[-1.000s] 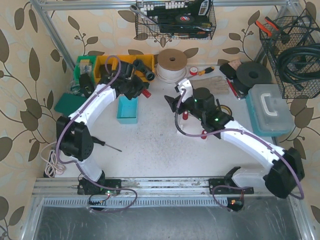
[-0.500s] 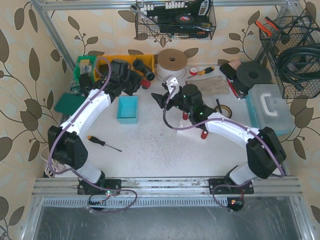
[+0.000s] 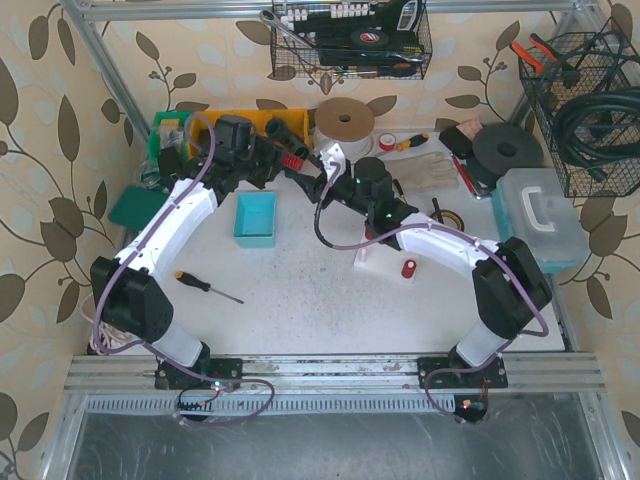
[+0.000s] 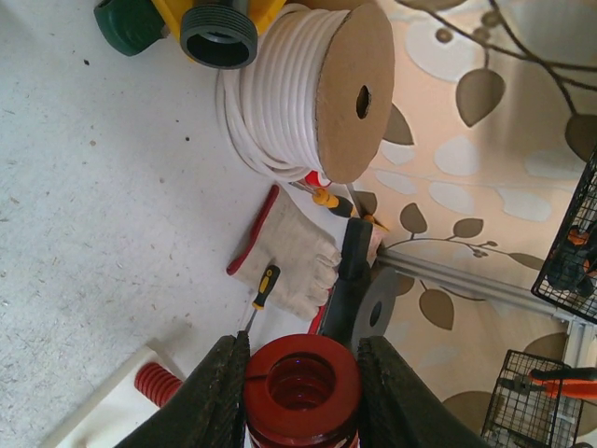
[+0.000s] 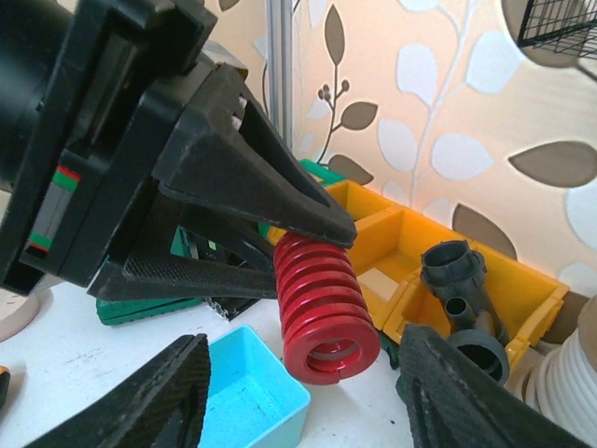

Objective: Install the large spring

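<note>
Looks like handover: left gripper [image 4: 303, 373] clamps spring [image 5: 319, 303] in the air just left of spool [image 3: 344, 122]; right gripper [image 5: 303, 341] part open, empty, facing it. Next: right must close squarely on spring's free end

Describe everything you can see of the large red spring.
The large red spring is a stout coil of thick, glossy red wire, metal by its look, with a hollow core. The left gripper's black fingers clamp its sides, holding it tilted above the table near the yellow bins. The open right gripper faces it without touching.
</note>
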Tool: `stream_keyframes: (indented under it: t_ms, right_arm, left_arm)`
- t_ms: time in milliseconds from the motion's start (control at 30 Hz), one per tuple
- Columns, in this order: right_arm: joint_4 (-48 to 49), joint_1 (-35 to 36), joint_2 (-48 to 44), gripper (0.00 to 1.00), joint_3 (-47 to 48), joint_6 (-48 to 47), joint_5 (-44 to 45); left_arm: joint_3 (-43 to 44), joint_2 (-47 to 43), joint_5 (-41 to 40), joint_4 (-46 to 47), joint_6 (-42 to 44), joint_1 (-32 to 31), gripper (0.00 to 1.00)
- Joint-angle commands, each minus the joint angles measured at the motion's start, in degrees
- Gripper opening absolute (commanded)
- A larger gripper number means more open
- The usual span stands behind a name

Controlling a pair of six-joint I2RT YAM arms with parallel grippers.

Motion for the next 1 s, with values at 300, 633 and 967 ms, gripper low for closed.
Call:
stream_keyframes:
  t_ms: [300,633,967]
  right_arm:
    - [2.10,-0.17,4.35,0.52,4.46,0.09,-1.58]
    - [1.80,-0.09,5.32,0.34,6.22,-0.61,-1.45]
    - [1.05,0.01,6.08,0.30,8.35,-0.86,-1.20]
  left_arm:
    - [3.25,-3.28,5.09,3.62,-0.92,0.57,0.00]
    - [1.84,-4.99,6.09,3.98,-1.45,0.74,0.00]
    - [1.21,-5.16,8.07,4.28,-1.80,0.82,0.00]
